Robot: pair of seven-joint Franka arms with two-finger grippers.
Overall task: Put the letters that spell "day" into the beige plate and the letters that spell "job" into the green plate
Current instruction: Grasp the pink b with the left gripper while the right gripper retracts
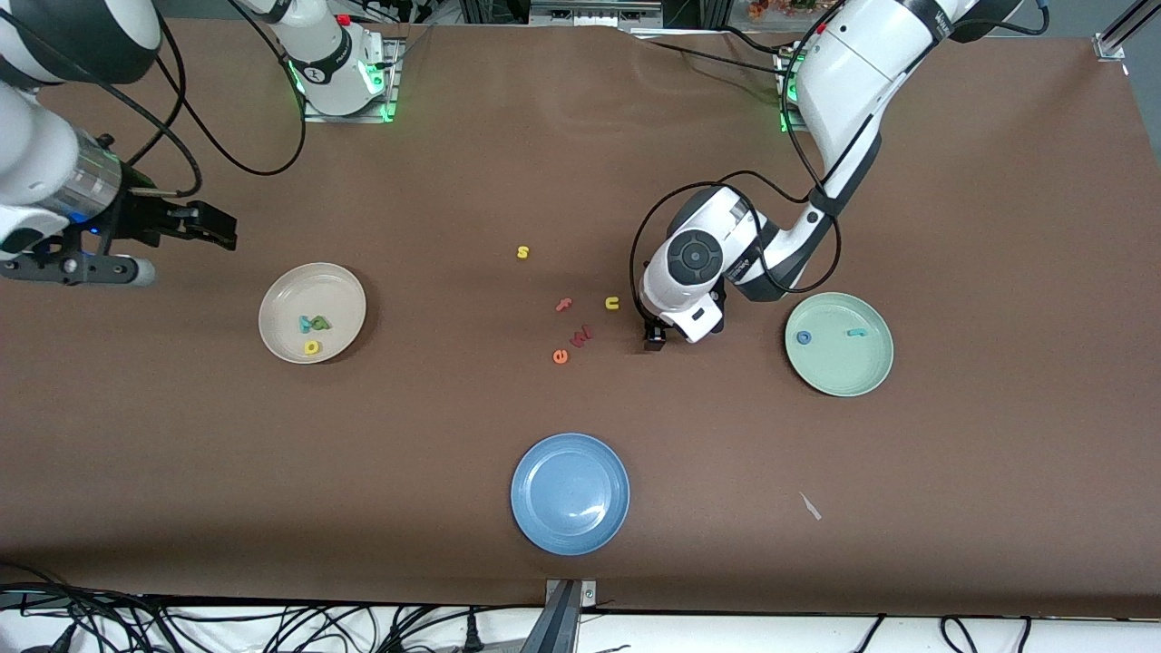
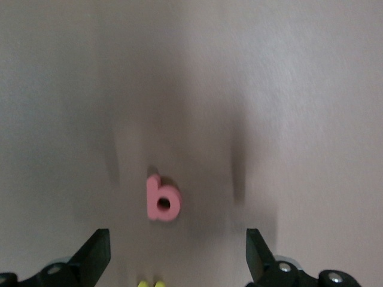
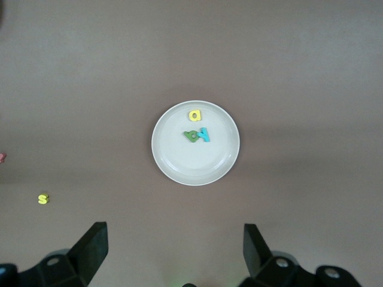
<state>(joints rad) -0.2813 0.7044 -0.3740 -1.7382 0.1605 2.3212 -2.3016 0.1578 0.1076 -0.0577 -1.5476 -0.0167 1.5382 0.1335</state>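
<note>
While flat on the table, b (image 2: 162, 200) stem toward wrist-view top | left pincer (image 2: 176, 257) wide

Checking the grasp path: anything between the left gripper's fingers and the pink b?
Nothing: in the left wrist view, the pink b lies on bare table ahead of the open left gripper.

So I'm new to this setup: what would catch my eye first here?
The left gripper, open, low over the table beside the green plate, with the pink b on the table under it. The beige plate already holds three letters, with the open right gripper over the table near it.
</note>
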